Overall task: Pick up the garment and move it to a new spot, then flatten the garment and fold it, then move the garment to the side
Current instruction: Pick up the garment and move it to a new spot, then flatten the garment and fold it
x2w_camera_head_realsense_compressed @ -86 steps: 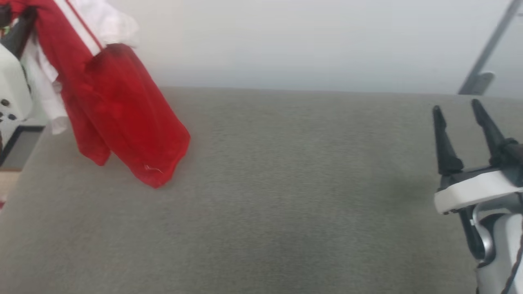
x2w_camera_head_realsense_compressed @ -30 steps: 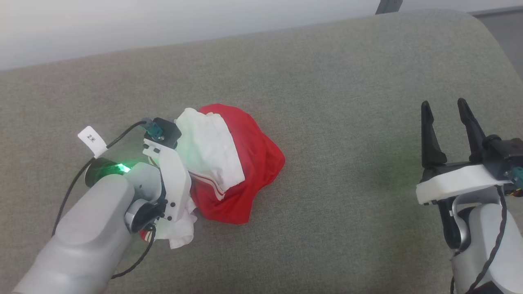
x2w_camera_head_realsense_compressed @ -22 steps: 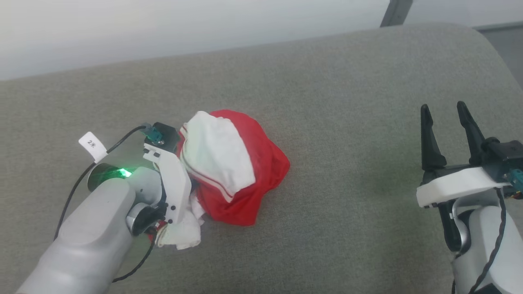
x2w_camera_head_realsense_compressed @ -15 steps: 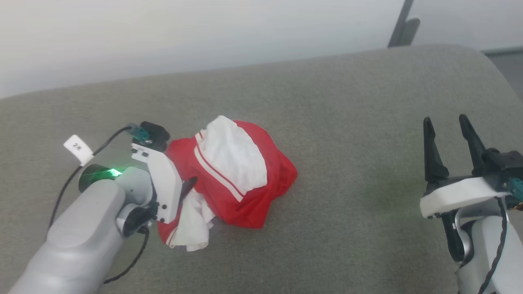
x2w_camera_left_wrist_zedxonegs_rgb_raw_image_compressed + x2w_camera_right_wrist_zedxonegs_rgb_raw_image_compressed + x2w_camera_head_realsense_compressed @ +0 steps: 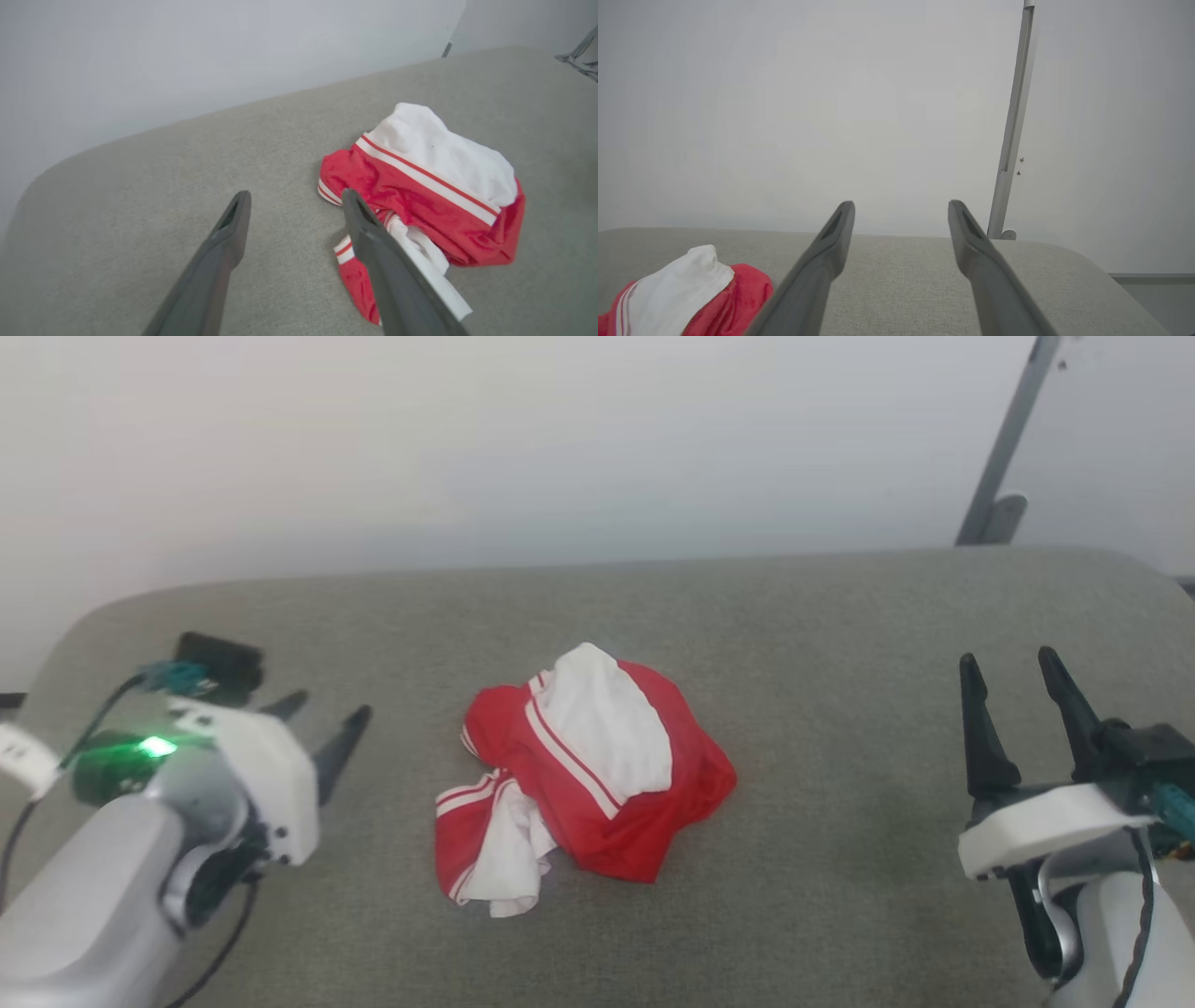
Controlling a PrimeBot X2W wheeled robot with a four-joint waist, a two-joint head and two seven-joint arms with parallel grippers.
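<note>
Fingers (image 5: 338, 751) of the left gripper (image 5: 329, 706) stand apart and hold nothing. They hang over the left end of the grey fabric-covered tabletop (image 5: 840, 635), near the garment (image 5: 597, 775) but clear of it. The right gripper (image 5: 1006, 661) waits by the right edge, well apart from the cloth, its fingers also spread and empty.

The garment lies free about midway along the tabletop as a crumpled heap, a white panel bunched on top of the red body and a striped sleeve end spilling toward the near edge. Placement looks done, so flattening seems to be the step in hand.

That calls for both grippers to come in and find separate edges, probably the sleeve end and a hem. They should pinch only one layer and draw outward toward opposite edges.
</note>
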